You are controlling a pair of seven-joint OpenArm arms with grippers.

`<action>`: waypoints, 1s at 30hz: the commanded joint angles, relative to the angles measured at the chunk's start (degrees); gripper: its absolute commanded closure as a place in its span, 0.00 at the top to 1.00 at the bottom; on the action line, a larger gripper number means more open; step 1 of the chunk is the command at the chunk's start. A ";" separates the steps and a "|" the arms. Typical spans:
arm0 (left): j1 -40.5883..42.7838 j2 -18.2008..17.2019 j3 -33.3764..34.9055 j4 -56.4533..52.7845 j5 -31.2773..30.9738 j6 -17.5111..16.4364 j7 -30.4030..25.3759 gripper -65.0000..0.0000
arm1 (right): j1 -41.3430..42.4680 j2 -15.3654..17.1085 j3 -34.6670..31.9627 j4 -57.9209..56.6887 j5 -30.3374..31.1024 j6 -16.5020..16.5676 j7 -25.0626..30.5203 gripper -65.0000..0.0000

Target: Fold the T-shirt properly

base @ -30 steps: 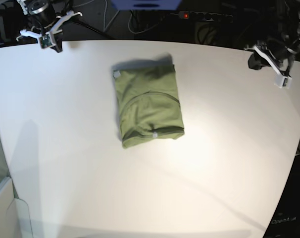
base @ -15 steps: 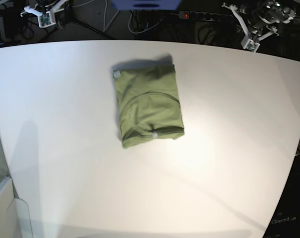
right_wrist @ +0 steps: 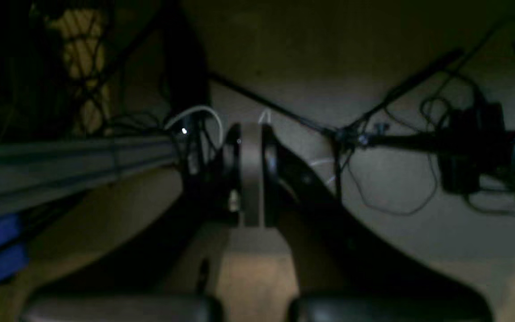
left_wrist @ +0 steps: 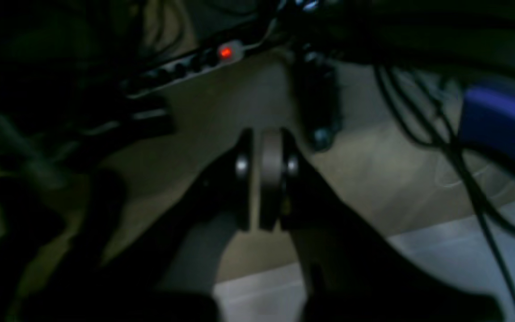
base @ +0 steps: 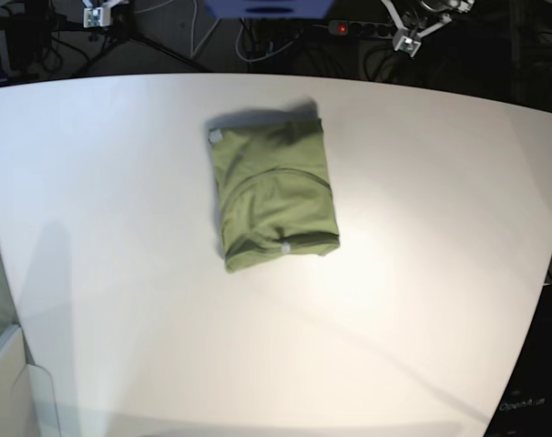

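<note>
- We see the T-shirt (base: 274,193) lying as a compact folded rectangle on the white table (base: 422,300), a bit back of centre, w/ its long axis running roughly front-to-back in the base view, slightly tilted.
- Small white label (base: 286,248) shows at its near edge; another pale tag at the far-left corner.
- Our left gripper (left_wrist: 262,185) has its pads pressed together, nothing between them; it's off the table past the back edge, over cables and a power strip (left_wrist: 186,67).
- Our right gripper (right_wrist: 251,174) is likewise closed tight and empty, also beyond the table's back edge.
- Both arms sit well apart from the shirt, which lies toward the front from either; neither is clearly nearer, as far as we can tell.
- Our judgement: fold looks done, so no further reach seems needed; if any tidy-up, approach would come from the back side.
</note>
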 commanded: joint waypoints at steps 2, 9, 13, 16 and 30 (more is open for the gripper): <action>-1.29 -0.18 -0.18 -4.89 -0.68 -0.19 -5.34 0.04 | 1.97 1.76 0.16 -6.42 0.35 0.32 2.93 0.00; -8.06 0.88 -6.07 -24.06 -0.24 -0.19 -22.57 0.04 | 13.49 7.65 -0.02 -35.96 0.35 0.23 12.34 0.00; -12.72 0.26 -7.74 -38.39 -0.24 -0.19 -31.36 0.04 | 21.31 11.34 -0.28 -55.82 0.35 0.15 20.69 0.00; -15.53 -1.23 -7.48 -48.06 -0.24 -0.19 -35.94 0.04 | 25.36 13.18 -0.28 -64.88 0.35 0.06 24.91 0.00; -24.15 -4.13 -7.39 -68.28 -0.24 -0.19 -50.00 0.04 | 28.96 11.87 -11.54 -65.36 0.27 -20.43 23.94 0.00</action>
